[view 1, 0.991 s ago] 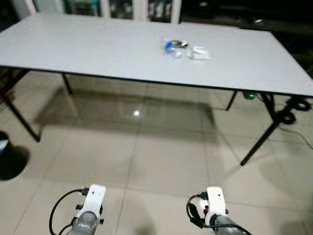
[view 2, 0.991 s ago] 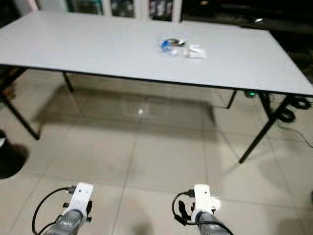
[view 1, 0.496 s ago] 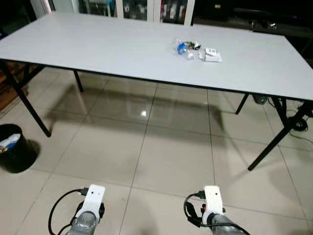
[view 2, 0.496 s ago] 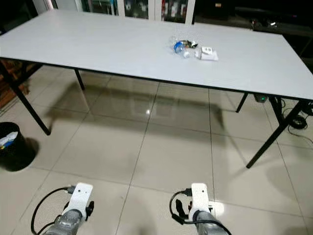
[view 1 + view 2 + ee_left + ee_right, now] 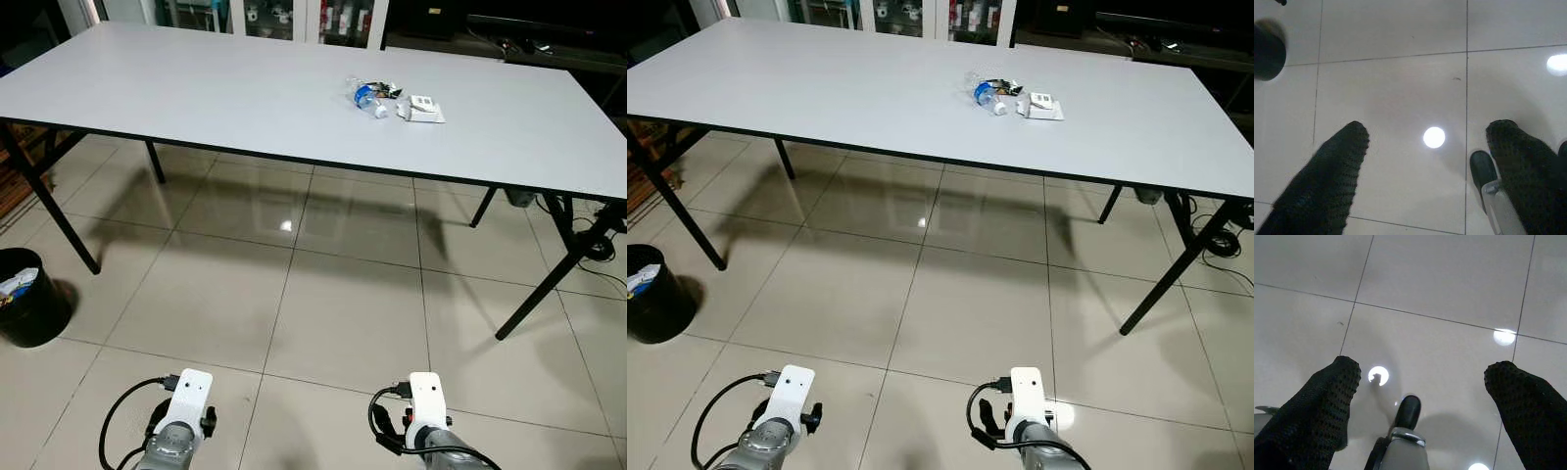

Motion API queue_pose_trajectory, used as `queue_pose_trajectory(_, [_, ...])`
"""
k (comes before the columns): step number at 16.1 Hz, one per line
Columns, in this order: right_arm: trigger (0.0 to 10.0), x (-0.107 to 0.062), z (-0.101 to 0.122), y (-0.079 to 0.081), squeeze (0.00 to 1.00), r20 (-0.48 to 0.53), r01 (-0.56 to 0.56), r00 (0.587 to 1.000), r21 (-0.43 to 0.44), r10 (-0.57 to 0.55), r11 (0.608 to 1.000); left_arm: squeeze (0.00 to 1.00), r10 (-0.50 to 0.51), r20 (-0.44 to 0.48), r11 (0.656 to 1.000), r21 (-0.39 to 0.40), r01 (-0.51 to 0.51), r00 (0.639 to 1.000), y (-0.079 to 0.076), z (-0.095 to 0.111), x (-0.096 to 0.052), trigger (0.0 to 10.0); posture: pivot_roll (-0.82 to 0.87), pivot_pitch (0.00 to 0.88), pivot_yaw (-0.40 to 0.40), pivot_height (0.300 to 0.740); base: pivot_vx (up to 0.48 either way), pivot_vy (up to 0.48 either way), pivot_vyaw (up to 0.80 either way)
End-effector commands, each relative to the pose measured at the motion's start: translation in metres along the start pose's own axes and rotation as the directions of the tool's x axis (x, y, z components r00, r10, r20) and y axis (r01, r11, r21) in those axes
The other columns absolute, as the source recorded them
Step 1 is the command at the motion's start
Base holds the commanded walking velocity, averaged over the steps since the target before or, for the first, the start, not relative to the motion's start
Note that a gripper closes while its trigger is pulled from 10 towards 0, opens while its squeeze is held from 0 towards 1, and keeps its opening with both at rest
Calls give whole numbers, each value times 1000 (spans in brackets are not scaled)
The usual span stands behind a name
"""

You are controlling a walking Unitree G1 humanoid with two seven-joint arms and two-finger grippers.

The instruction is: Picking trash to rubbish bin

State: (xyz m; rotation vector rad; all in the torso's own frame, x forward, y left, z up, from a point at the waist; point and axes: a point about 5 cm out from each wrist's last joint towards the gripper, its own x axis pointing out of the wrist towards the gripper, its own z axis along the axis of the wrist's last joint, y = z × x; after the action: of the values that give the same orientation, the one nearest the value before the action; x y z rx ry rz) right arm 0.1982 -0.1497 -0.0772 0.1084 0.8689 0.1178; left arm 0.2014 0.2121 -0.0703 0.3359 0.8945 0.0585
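Black rubbish bin (image 5: 29,311) on the tiled floor (image 5: 333,313) far left, left gripper (image 5: 1425,142) hanging low, fingers spread wide, right gripper (image 5: 1422,377) likewise wide, crushed plastic bottle (image 5: 369,95) and white wrapper (image 5: 423,108) on the long white table (image 5: 196,98) ahead right.

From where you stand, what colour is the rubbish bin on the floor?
Black rubbish bin, clearest in the left eye view.

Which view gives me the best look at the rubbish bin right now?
The left eye view: the rubbish bin is almost whole, on the floor at far left. The right eye view crops it at the edge; the left wrist view shows a dark blur.
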Motion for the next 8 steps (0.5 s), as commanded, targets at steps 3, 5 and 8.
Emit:
queue_pose_trajectory(3, [10000,-1,-2,-3,0,-8,2,1000,-2,-2,1000,1000,-13,21,1000,6,13,1000,-1,5,1,10000,-2,19,-63,740,0,0,0])
queue_pose_trajectory(5, [10000,-1,-2,-3,0,-8,3,1000,-2,-3,1000,1000,-16,26,1000,6,16,1000,-2,7,1,10000,-2,19,-63,740,0,0,0])
queue_pose_trajectory(8, [10000,-1,-2,-3,0,-8,4,1000,-2,-4,1000,1000,-17,30,1000,5,17,999,-2,8,1,10000,0,18,-62,740,0,0,0])
